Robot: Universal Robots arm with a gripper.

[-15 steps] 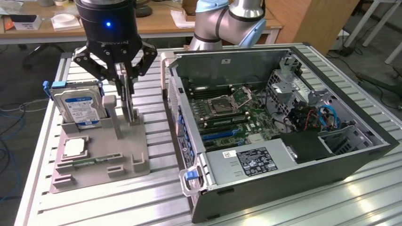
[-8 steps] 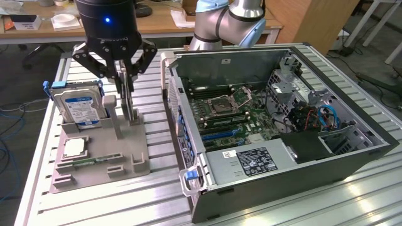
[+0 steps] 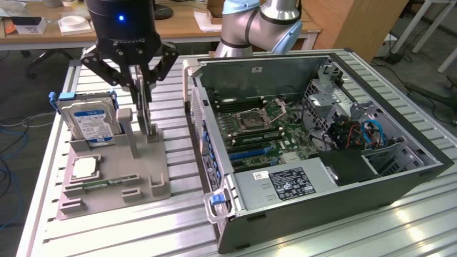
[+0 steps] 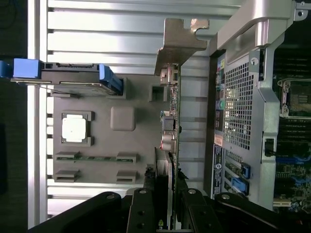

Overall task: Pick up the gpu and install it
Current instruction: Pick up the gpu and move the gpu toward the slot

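Gripper (image 4: 167,189) is pinching the gpu (image 4: 174,111), one finger pressed against each face of the card, some way along from its silver bracket (image 4: 181,41).

The card stands on edge, upright, over the grey holder tray (image 3: 153,187), on the side nearest the computer case (image 3: 400,176). In the exterior view its lower edge sits at the tray's slot posts. Cannot tell whether it has cleared them.

Neighbours:
- hard drive (image 3: 89,120) stands upright on the side of the tray away from the case, well apart from the card
- CPU (image 3: 85,167) lies flat in its pocket, and memory stick (image 3: 96,184) stands on its long edge in its slot holders

Step in hand, as I judge it: drawing the card out of the holder.

Notes for doing it well:
- pull straight along the slot with no tilt, since a thin board would lever against the posts
- the bracket end reaches out past the fingers, so expect some swing and go slowly
- the case wall is just beside the bracket, so keep the two apart
- hold the squeeze steady, because a slip here would twist the card in the slot
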